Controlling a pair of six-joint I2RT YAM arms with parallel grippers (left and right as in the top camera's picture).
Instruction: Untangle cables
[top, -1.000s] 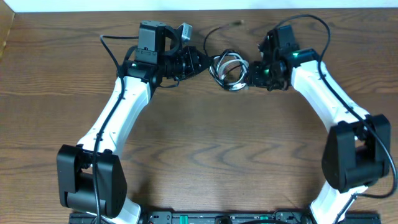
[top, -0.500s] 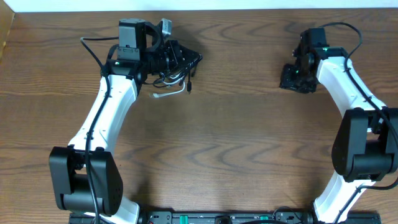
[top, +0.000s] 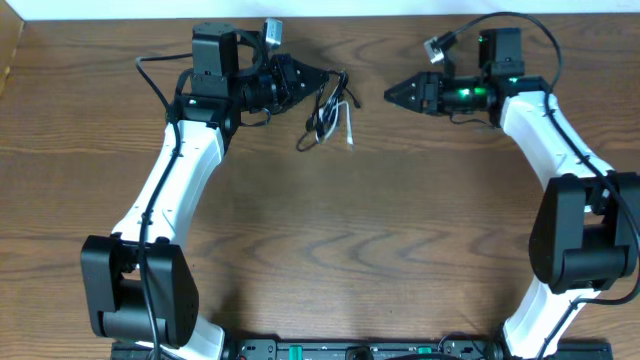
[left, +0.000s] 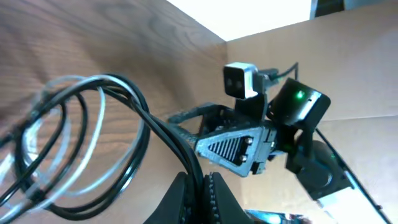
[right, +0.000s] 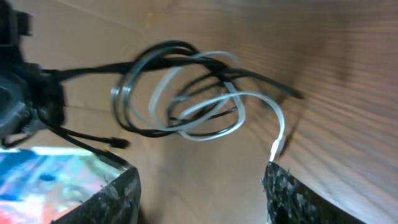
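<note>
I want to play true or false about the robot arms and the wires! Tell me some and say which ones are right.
1. The left gripper is pinching the black cable. True.
2. The right gripper is holding the cables too. False: it is open and empty, off to one side of the bundle and not touching it.
3. A white cable is looped up with the black one. True.
4. The cables hang over a blue tablecloth. False: under them is a bare brown wooden table.
5. The two grippers touch each other. False: there is a gap between them, and the cables hang in it.
</note>
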